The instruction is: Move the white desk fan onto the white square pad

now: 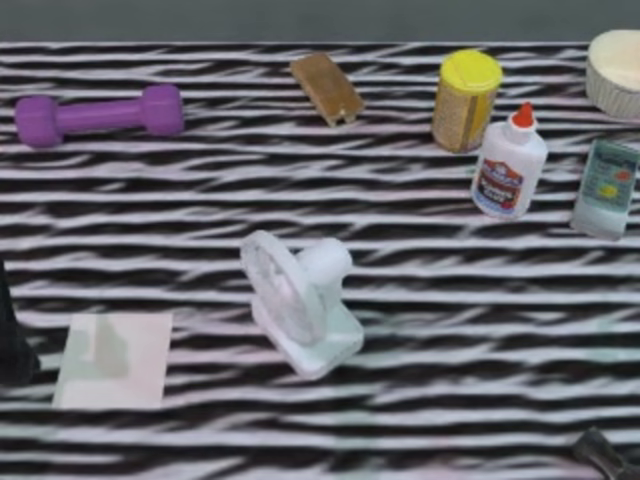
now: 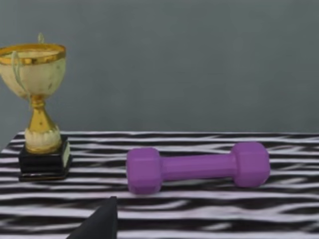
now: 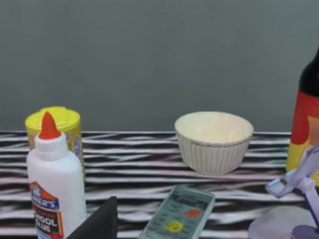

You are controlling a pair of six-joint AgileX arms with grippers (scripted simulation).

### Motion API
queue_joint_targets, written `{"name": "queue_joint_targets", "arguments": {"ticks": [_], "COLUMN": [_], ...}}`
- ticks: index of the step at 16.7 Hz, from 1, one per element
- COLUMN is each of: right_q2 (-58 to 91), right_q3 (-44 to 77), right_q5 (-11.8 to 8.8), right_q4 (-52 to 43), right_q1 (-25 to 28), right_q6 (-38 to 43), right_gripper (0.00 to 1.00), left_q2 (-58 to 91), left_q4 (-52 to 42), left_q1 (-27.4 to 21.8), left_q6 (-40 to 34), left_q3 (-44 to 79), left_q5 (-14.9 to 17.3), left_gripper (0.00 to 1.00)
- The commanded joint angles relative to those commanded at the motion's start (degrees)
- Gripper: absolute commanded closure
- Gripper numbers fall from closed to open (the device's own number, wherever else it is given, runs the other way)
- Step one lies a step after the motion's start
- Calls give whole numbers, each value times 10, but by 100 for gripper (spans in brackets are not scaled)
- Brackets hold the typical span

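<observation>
The white desk fan stands near the middle of the zebra-striped table, with its round grille turned toward the left and its flat base toward the front. The white square pad lies flat at the front left, about a fan's width left of the fan, with nothing on it. My left gripper is parked at the table's left edge, just left of the pad. My right gripper is parked at the front right corner, far from the fan. Neither wrist view shows the fan or the pad.
Along the back are a purple dumbbell, a brown block, a yellow-lidded jar, a red-capped glue bottle, a grey-green remote and a round white container. A gold trophy stands to the left of the dumbbell.
</observation>
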Motion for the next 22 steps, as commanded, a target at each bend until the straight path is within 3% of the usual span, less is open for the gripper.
{"name": "queue_joint_targets", "arguments": {"ticks": [4,8,22], "right_q2": [0,0,0], "right_q3": [0,0,0], "right_q5": [0,0,0], "right_q4": [0,0,0], "right_q1": [0,0,0], "right_q6": [0,0,0], "right_gripper": [0,0,0], "left_q2": [18,126,899], "left_q4": [-17,-113,-655], "left_q1": [-8,-51,-299], "left_q6": [-14,-92,-583], "left_q3": [17,121,838], "left_q5": [1,1,0], "left_gripper": [0,0,0]}}
